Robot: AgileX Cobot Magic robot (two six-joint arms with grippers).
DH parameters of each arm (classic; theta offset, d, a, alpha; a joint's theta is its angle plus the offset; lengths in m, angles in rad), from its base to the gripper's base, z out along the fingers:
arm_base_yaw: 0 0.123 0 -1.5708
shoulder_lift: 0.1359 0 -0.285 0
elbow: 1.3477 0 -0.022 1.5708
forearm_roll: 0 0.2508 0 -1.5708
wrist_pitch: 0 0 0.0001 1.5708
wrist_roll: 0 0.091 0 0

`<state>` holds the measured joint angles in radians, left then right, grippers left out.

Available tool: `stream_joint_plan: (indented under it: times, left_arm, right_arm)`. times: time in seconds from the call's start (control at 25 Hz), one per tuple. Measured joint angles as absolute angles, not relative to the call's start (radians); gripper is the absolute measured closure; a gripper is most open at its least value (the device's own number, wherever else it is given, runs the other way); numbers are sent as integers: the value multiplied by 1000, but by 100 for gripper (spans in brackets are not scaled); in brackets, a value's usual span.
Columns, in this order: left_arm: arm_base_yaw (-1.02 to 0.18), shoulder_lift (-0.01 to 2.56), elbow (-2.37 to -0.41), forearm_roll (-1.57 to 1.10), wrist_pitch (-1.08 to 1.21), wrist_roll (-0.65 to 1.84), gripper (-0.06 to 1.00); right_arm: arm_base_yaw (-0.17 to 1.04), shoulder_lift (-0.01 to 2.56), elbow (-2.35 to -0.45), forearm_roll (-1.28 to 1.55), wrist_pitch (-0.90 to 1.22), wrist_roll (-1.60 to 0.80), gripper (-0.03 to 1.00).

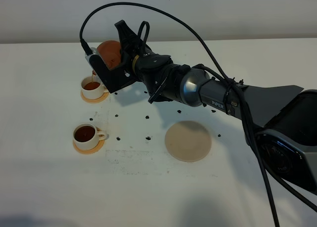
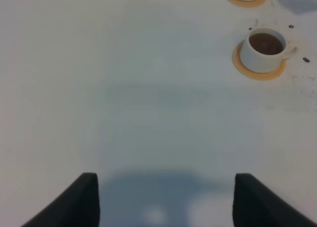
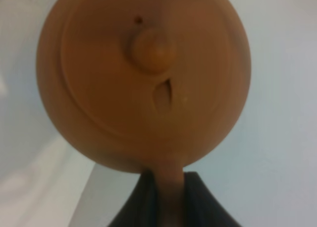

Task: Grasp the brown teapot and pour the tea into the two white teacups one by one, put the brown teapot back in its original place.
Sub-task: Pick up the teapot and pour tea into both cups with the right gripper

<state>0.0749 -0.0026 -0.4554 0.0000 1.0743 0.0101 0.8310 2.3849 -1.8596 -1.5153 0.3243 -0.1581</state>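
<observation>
My right gripper (image 1: 110, 63) is shut on the handle of the brown teapot (image 1: 110, 53) and holds it tilted above the far white teacup (image 1: 92, 87). In the right wrist view the teapot (image 3: 143, 83) fills the frame, lid and knob facing the camera, its handle between the jaws. The near white teacup (image 1: 86, 135) stands on its orange-tan coaster; both cups hold dark tea. It also shows in the left wrist view (image 2: 265, 49). The pale beige disc (image 1: 188, 141) lies bare at centre right. My left gripper (image 2: 166, 197) is open and empty above bare table.
Several small dark specks (image 1: 148, 118) are scattered on the white table (image 1: 49, 187) between the cups and the disc. The right arm (image 1: 218, 95) reaches across from the right, with a black cable (image 1: 198, 36) looping above it.
</observation>
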Motion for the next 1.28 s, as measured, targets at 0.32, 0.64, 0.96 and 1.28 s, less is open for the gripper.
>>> stream_joint_plan:
  times: [0.32,0.64,0.96,1.28]
  left_arm:
    - [75,-3,-455,0,1074,10,40]
    - [75,-3,-455,0,1074,10,40]
    - [75,-3,-455,0,1074,10,40]
    - [75,-3,-455,0,1074,10,40]
  right_arm:
    - [831,2385,-1860,-1539,306,-156,87]
    - [831,2385,-1860,-1544,286,-155,87]
    - [831,2385,-1860,-1551,284,-155,87]
    - [831,2385,-1860,-1577,285,-154,87]
